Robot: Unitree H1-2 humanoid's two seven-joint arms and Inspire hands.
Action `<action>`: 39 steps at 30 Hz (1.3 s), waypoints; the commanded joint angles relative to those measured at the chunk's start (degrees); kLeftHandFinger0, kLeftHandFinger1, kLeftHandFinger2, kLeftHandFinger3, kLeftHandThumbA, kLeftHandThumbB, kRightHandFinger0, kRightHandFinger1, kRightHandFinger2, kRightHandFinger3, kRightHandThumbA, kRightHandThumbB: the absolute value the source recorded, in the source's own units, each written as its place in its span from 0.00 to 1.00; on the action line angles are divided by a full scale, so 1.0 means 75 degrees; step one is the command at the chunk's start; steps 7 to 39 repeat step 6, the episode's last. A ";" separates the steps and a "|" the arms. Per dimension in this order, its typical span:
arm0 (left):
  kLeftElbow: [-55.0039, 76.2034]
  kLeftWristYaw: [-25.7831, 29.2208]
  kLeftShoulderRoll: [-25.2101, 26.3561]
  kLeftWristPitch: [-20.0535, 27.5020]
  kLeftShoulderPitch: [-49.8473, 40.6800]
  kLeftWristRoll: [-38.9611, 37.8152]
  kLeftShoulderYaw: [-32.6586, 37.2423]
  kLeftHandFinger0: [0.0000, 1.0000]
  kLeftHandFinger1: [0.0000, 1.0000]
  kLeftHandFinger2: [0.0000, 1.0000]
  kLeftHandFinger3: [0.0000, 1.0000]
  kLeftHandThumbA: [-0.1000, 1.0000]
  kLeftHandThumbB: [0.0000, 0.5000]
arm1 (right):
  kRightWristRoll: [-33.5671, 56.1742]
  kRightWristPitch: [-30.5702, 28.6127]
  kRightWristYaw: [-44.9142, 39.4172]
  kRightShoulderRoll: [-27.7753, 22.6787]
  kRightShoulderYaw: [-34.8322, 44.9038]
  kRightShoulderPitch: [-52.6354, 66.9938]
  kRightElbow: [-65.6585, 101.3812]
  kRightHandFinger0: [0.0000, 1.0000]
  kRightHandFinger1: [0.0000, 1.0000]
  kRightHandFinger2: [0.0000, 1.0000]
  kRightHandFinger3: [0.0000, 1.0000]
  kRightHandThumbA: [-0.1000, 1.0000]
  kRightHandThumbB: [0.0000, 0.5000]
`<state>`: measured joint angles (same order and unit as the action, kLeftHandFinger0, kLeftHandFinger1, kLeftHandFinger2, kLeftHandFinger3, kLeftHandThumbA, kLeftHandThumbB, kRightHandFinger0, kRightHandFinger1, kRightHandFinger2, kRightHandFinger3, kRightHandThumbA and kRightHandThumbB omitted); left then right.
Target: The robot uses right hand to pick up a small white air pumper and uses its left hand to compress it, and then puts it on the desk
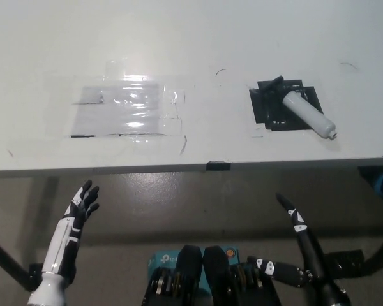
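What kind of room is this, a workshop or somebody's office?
Probably a robot test lab, not an office. The bare white desk carries taped-down clear film and a black tape patch under the white air pumper, like position markers.

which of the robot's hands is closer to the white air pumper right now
Right. The right hand is below the desk edge, almost under the air pumper. The left hand is open, low at the far left, much farther away.
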<state>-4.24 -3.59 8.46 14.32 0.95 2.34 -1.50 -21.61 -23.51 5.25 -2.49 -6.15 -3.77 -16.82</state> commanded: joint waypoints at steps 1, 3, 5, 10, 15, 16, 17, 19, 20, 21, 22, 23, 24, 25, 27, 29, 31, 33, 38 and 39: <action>-0.0061 0.0044 0.0033 0.0511 0.0104 -0.0223 -0.0127 1.00 1.00 1.00 1.00 1.00 0.14 | 0.0184 -0.0431 0.0037 -0.0056 -0.0077 -0.0244 0.0179 1.00 1.00 1.00 1.00 0.93 0.48; -0.0096 0.0063 0.0003 0.0589 0.0062 -0.0198 -0.0146 1.00 1.00 1.00 1.00 1.00 0.12 | 0.0219 -0.0412 -0.0028 -0.0097 -0.0106 -0.0277 0.0169 1.00 1.00 1.00 1.00 0.93 0.51; -0.0096 0.0069 -0.0015 0.0616 -0.0007 -0.0179 -0.0158 1.00 1.00 1.00 1.00 1.00 0.13 | 0.0224 -0.0376 -0.0079 -0.0125 -0.0146 -0.0294 0.0205 1.00 1.00 1.00 1.00 0.93 0.50; -0.0096 0.0069 -0.0015 0.0616 -0.0007 -0.0179 -0.0158 1.00 1.00 1.00 1.00 1.00 0.13 | 0.0224 -0.0376 -0.0079 -0.0125 -0.0146 -0.0294 0.0205 1.00 1.00 1.00 1.00 0.93 0.50; -0.0096 0.0069 -0.0015 0.0616 -0.0007 -0.0179 -0.0158 1.00 1.00 1.00 1.00 1.00 0.13 | 0.0224 -0.0376 -0.0079 -0.0125 -0.0146 -0.0294 0.0205 1.00 1.00 1.00 1.00 0.93 0.50; -0.0096 0.0069 -0.0015 0.0616 -0.0007 -0.0179 -0.0158 1.00 1.00 1.00 1.00 1.00 0.13 | 0.0224 -0.0376 -0.0079 -0.0125 -0.0146 -0.0294 0.0205 1.00 1.00 1.00 1.00 0.93 0.50; -0.0096 0.0069 -0.0015 0.0616 -0.0007 -0.0179 -0.0158 1.00 1.00 1.00 1.00 1.00 0.13 | 0.0224 -0.0376 -0.0079 -0.0125 -0.0146 -0.0294 0.0205 1.00 1.00 1.00 1.00 0.93 0.50; -0.0096 0.0069 -0.0015 0.0616 -0.0007 -0.0179 -0.0158 1.00 1.00 1.00 1.00 1.00 0.13 | 0.0224 -0.0376 -0.0079 -0.0125 -0.0146 -0.0294 0.0205 1.00 1.00 1.00 1.00 0.93 0.50; -0.0096 0.0069 -0.0015 0.0616 -0.0007 -0.0179 -0.0158 1.00 1.00 1.00 1.00 1.00 0.13 | 0.0224 -0.0376 -0.0079 -0.0125 -0.0146 -0.0294 0.0205 1.00 1.00 1.00 1.00 0.93 0.50; -0.0096 0.0069 -0.0015 0.0616 -0.0007 -0.0179 -0.0158 1.00 1.00 1.00 1.00 1.00 0.13 | 0.0224 -0.0376 -0.0079 -0.0125 -0.0146 -0.0294 0.0205 1.00 1.00 1.00 1.00 0.93 0.50; -0.0096 0.0069 -0.0015 0.0616 -0.0007 -0.0179 -0.0158 1.00 1.00 1.00 1.00 1.00 0.13 | 0.0224 -0.0376 -0.0079 -0.0125 -0.0146 -0.0294 0.0205 1.00 1.00 1.00 1.00 0.93 0.50; -0.0096 0.0069 -0.0015 0.0616 -0.0007 -0.0179 -0.0158 1.00 1.00 1.00 1.00 1.00 0.13 | 0.0224 -0.0376 -0.0079 -0.0125 -0.0146 -0.0294 0.0205 1.00 1.00 1.00 1.00 0.93 0.50; -0.0096 0.0069 -0.0015 0.0616 -0.0007 -0.0179 -0.0158 1.00 1.00 1.00 1.00 1.00 0.13 | 0.0224 -0.0376 -0.0079 -0.0125 -0.0146 -0.0294 0.0205 1.00 1.00 1.00 1.00 0.93 0.50; -0.0096 0.0069 -0.0015 0.0616 -0.0007 -0.0179 -0.0158 1.00 1.00 1.00 1.00 1.00 0.13 | 0.0224 -0.0376 -0.0079 -0.0125 -0.0146 -0.0294 0.0205 1.00 1.00 1.00 1.00 0.93 0.50; -0.0096 0.0069 -0.0015 0.0616 -0.0007 -0.0179 -0.0158 1.00 1.00 1.00 1.00 1.00 0.13 | 0.0224 -0.0376 -0.0079 -0.0125 -0.0146 -0.0294 0.0205 1.00 1.00 1.00 1.00 0.93 0.50; -0.0096 0.0069 -0.0015 0.0616 -0.0007 -0.0179 -0.0158 1.00 1.00 1.00 1.00 1.00 0.13 | 0.0224 -0.0376 -0.0079 -0.0125 -0.0146 -0.0294 0.0205 1.00 1.00 1.00 1.00 0.93 0.50; -0.0096 0.0069 -0.0015 0.0616 -0.0007 -0.0179 -0.0158 1.00 1.00 1.00 1.00 1.00 0.13 | 0.0224 -0.0376 -0.0079 -0.0125 -0.0146 -0.0294 0.0205 1.00 1.00 1.00 1.00 0.93 0.50; -0.0096 0.0069 -0.0015 0.0616 -0.0007 -0.0179 -0.0158 1.00 1.00 1.00 1.00 1.00 0.13 | 0.0224 -0.0376 -0.0079 -0.0125 -0.0146 -0.0294 0.0205 1.00 1.00 1.00 1.00 0.93 0.50; -0.0096 0.0069 -0.0015 0.0616 -0.0007 -0.0179 -0.0158 1.00 1.00 1.00 1.00 1.00 0.13 | 0.0224 -0.0376 -0.0079 -0.0125 -0.0146 -0.0294 0.0205 1.00 1.00 1.00 1.00 0.93 0.50; -0.0096 0.0069 -0.0015 0.0616 -0.0007 -0.0179 -0.0158 1.00 1.00 1.00 1.00 1.00 0.13 | 0.0224 -0.0376 -0.0079 -0.0125 -0.0146 -0.0294 0.0205 1.00 1.00 1.00 1.00 0.93 0.50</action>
